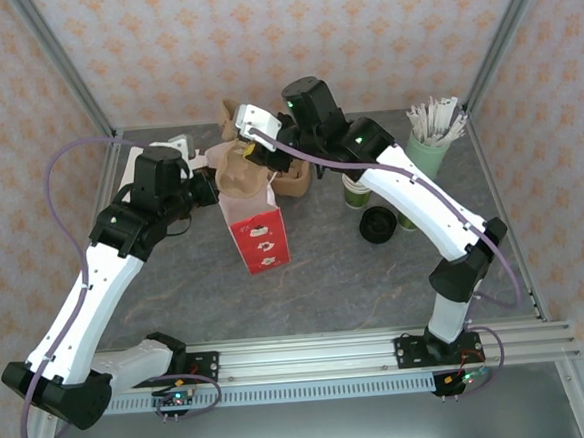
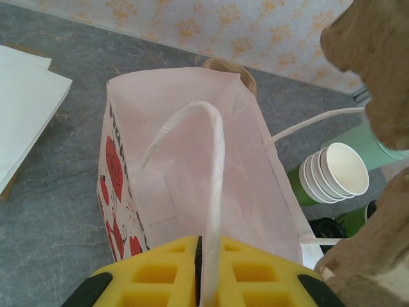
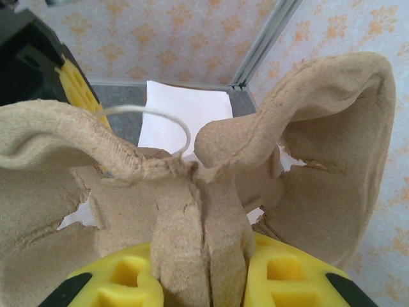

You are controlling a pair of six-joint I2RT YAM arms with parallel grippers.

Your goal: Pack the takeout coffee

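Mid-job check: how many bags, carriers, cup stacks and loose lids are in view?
Paper bag: 1
Pulp carriers: 2
Green cup stack: 1
Mint cup of sticks: 1
Loose black lid: 1
Total: 6
Anything behind the right arm is uncounted.

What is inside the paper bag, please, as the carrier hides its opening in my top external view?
Observer: In the left wrist view the paper bag looks empty, just bare pale walls.
Operator: Thank you. Is anything gripping it?
Observer: Yes, the left fingers are shut on one white handle, which runs up between them.
Operator: And on the right side?
Observer: In the right wrist view the right fingers pinch the brown pulp carrier by its folded centre ridge.
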